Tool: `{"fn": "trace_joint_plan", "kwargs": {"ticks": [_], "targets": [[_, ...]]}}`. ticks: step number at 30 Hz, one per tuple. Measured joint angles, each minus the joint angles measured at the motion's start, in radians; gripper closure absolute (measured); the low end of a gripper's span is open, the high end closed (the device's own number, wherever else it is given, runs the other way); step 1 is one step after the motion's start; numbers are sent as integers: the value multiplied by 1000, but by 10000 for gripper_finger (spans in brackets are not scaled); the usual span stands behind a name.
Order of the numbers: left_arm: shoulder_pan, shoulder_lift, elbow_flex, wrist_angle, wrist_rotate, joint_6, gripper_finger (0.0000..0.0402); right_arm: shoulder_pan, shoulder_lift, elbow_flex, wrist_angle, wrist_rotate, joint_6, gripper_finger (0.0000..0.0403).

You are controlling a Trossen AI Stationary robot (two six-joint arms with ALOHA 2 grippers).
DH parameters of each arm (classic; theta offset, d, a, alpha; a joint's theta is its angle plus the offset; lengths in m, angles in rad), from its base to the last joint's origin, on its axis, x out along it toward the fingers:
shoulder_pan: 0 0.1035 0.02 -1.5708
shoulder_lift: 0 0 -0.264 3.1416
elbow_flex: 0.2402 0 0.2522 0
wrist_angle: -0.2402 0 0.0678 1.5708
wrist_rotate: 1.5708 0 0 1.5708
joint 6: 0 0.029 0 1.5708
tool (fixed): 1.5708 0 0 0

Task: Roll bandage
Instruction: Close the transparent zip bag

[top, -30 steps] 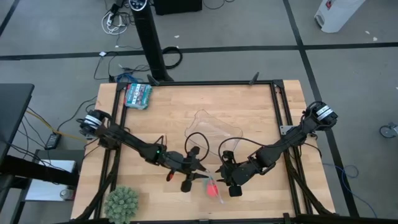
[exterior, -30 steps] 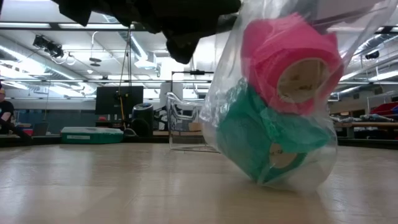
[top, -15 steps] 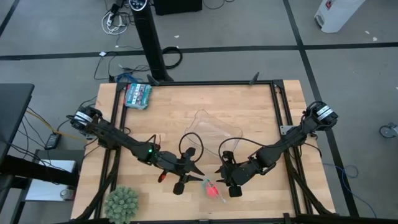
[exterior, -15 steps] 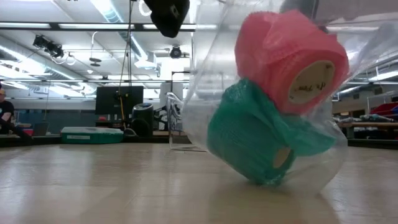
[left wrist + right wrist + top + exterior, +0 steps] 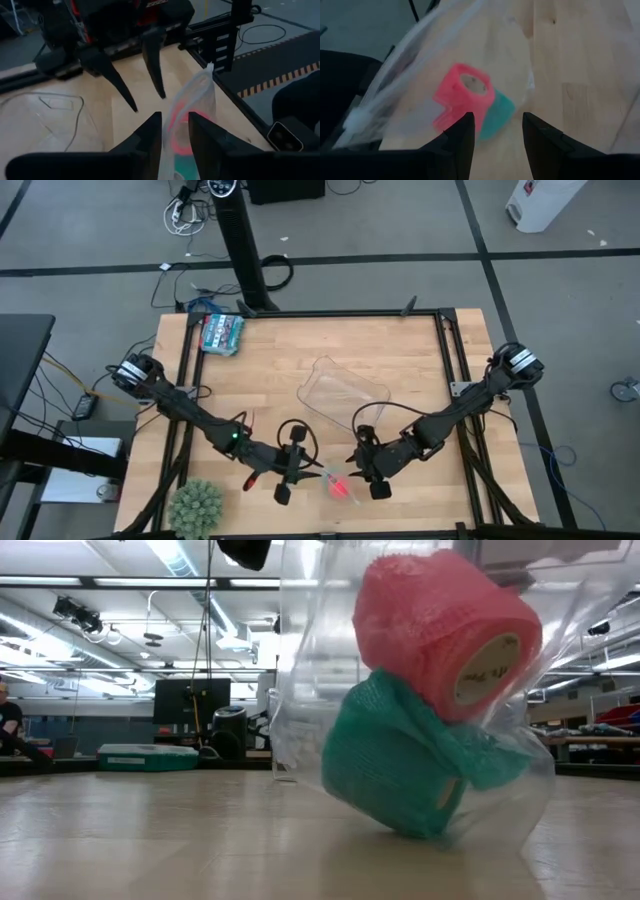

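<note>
A clear plastic bag (image 5: 300,690) holds the pink-red bandage roll (image 5: 440,630) on top of a teal roll (image 5: 390,770). The bag's bottom rests on the table near the front edge, and it also shows in the high view (image 5: 340,485). My left gripper (image 5: 172,117) is part open around the bag's top, on the bag's left in the high view (image 5: 316,473). My right gripper (image 5: 497,120) is open just right of the bag (image 5: 356,472), its fingers clear of the plastic and pointing at the rolls (image 5: 465,95). My left gripper has the clear bag's upper part (image 5: 175,125) between its two fingers, coming level from the table's left. The loose top edge (image 5: 209,72) stands up beyond the fingertips. The bag hangs below the hold with its bottom (image 5: 440,830) on the table, the rolls inside.
A clear plastic tray (image 5: 345,388) lies mid-table behind the grippers. A teal packet (image 5: 222,332) sits at the far left corner and a green spiky ball (image 5: 195,505) at the near left corner. Bare wood lies between them.
My left gripper has gone toward the table's near edge and a little left, drawing the bag's top with it. The bag has shifted left on the table and the two rolls inside have turned slightly. My right gripper has stayed in place.
</note>
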Motion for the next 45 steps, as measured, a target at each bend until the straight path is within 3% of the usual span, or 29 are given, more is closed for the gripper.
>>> {"fn": "trace_joint_plan", "kwargs": {"ticks": [11,17,23,26,34,36,40,45], "targets": [[-46,71,1,19,-70,-28,300,29,-83,0,-69,-2,90,248],[-46,109,2,36,-133,-26,300,53,-80,0,-61,-93,149,248],[-46,109,4,84,-176,-23,301,117,-79,0,-73,-104,222,250],[-45,109,4,90,-181,-27,314,152,-79,0,-86,-58,256,253],[-44,109,4,163,-173,-33,383,192,-79,0,-180,181,304,254],[-44,108,4,164,-165,-51,391,192,-78,0,-211,190,343,254],[-47,108,4,155,-135,-137,387,220,-78,0,-208,205,398,254],[-66,108,3,119,-162,-169,331,261,-78,-10,-210,274,473,254]]}}
